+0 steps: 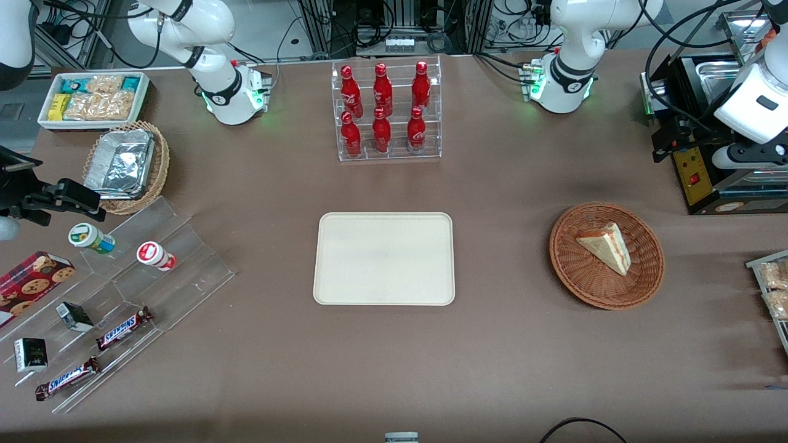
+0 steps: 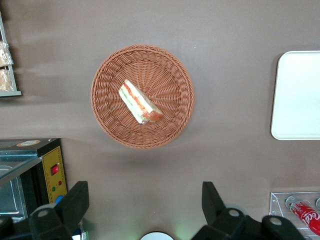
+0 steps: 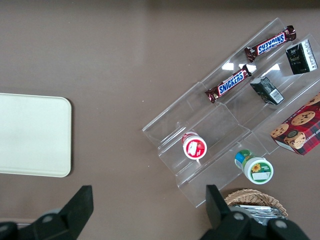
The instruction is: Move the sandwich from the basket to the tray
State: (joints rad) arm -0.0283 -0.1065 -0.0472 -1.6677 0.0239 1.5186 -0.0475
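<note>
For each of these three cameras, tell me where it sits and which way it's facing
Front view: high, facing both arm bases, looking down on the cream rectangular tray.
Left wrist view: on the working arm, looking straight down at the triangular white-bread sandwich in the round reddish-brown wicker basket; its open gripper shows.
Right wrist view: on the parked arm, looking down at the clear acrylic snack stand.
All three show the tray.

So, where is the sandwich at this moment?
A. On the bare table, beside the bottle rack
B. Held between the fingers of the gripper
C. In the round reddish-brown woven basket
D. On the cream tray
C: the sandwich lies inside the basket, while the tray has nothing on it and the gripper hangs open above the table, well clear of the basket, holding nothing.
</note>
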